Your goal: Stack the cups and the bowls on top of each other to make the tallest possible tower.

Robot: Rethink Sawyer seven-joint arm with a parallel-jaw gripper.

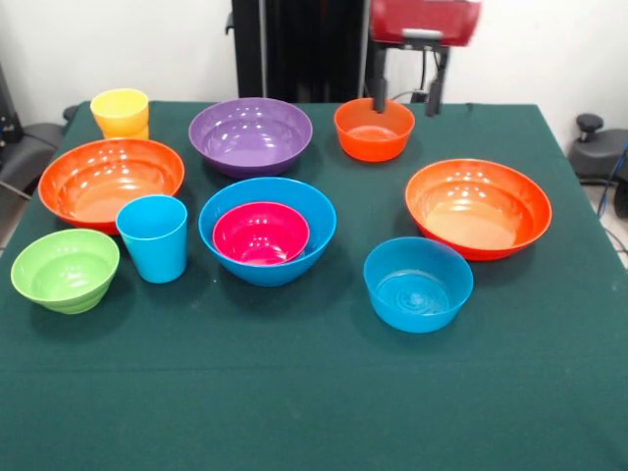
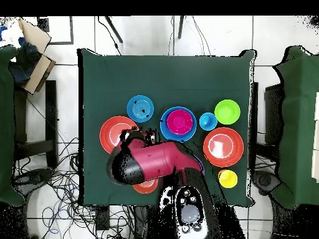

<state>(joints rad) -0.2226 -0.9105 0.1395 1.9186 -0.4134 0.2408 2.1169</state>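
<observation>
Early stage: only one nesting is seen so far. The magenta bowl [image 1: 260,233] sits inside the large blue bowl [image 1: 267,229] mid-counter; that pair is taken as the tower's base. Everything else stands apart on the green counter [image 1: 314,392]: two large orange bowls [image 1: 111,182] [image 1: 478,207], purple bowl [image 1: 250,134], small orange bowl [image 1: 374,129], medium blue bowl [image 1: 418,283], lime bowl [image 1: 65,269], blue cup [image 1: 153,236], yellow cup [image 1: 120,113].

The tool [image 1: 406,88] is held at the far edge, just by the small orange bowl; it is spread wide.

Next, prob. a large orange bowl is to be gripped by its rim and set centred on the base w/o tilt.
</observation>
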